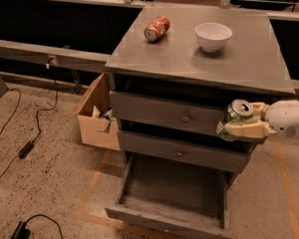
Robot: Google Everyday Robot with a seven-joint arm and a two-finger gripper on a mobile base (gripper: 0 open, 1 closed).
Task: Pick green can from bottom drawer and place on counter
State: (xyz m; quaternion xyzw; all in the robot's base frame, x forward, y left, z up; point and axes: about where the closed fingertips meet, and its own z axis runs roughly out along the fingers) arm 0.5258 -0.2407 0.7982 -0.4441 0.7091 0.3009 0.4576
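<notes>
The fingers (245, 130) pinch the green can (237, 111) by its sides. The gripper (231, 125) hangs at the cabinet's right front. The can stands near upright, with the counter (189, 63) edge just above and the open bottom drawer (169, 193) well below. The can mostly hides the far finger.

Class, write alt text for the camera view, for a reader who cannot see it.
The robot's claw grips the green can roughly upright before the cabinet front, below the counter. The bottom drawer stands open; a tipped red-orange can and a white bowl sit on the counter.
</notes>
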